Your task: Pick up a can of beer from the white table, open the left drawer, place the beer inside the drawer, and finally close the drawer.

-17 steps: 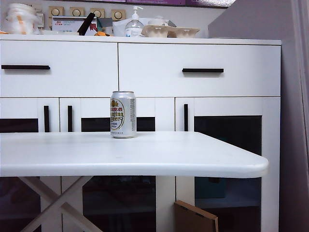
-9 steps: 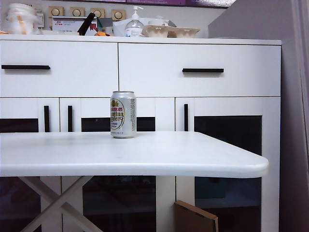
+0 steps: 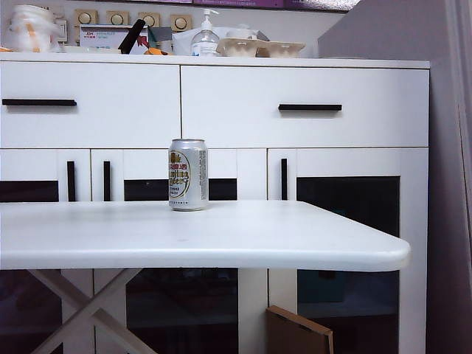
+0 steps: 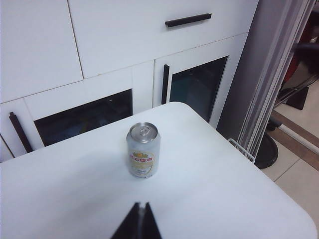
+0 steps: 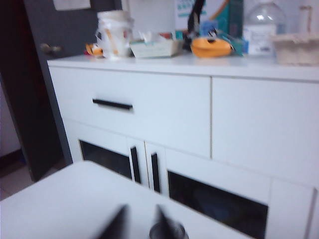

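Unmoved can of beer (image 3: pixel 188 175), unobstructed

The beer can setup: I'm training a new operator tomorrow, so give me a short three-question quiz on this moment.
1. True or false: the beer can stands upright on the white table.
2. The left drawer is: A) closed, B) half open, C) removed.
3. Fill in: the left claw, hovering over the table short of the can, is ____, while the right claw, also short of the can, has its fingers slightly apart.

Key: 1 true; 2 A; 3 shut.
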`<state>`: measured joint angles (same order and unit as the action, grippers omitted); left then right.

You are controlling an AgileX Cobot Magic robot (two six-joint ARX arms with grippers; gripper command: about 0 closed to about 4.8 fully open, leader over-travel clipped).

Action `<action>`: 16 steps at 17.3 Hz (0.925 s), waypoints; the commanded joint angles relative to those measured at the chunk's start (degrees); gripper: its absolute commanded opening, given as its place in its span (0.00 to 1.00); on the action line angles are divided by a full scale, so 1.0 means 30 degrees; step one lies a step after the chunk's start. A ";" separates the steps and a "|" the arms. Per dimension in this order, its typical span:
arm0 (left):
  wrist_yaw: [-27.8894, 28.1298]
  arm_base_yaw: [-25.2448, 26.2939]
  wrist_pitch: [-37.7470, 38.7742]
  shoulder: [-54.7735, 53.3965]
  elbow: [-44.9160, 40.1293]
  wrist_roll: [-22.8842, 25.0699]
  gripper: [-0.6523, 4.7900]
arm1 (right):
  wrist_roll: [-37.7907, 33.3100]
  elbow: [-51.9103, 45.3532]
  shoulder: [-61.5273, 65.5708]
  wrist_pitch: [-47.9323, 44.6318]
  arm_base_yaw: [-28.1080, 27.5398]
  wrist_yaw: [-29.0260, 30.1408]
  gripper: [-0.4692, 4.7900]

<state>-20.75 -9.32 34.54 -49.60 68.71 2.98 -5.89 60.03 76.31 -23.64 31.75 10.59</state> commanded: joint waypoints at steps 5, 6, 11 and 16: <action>0.0051 0.0015 -0.0444 0.0022 0.0087 -0.0007 0.11 | 0.0044 0.0291 0.3118 -0.3643 0.0015 0.1115 1.00; 0.0044 0.0015 -0.0401 0.0022 0.0087 -0.0007 0.11 | 0.0044 0.0612 0.3614 -0.3636 0.0015 0.1195 1.00; -0.0007 0.0015 -0.0248 0.0022 0.0095 0.0000 0.11 | 0.0051 0.3723 0.6630 -0.3475 0.0015 0.1617 1.00; -0.0022 0.0015 -0.0248 0.0015 0.0095 0.0000 0.11 | 0.0954 0.6499 0.9508 -0.2688 0.0437 0.1894 1.00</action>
<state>-20.78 -9.32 34.15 -49.63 68.71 2.98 -3.92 78.11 103.77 -31.31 32.56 15.86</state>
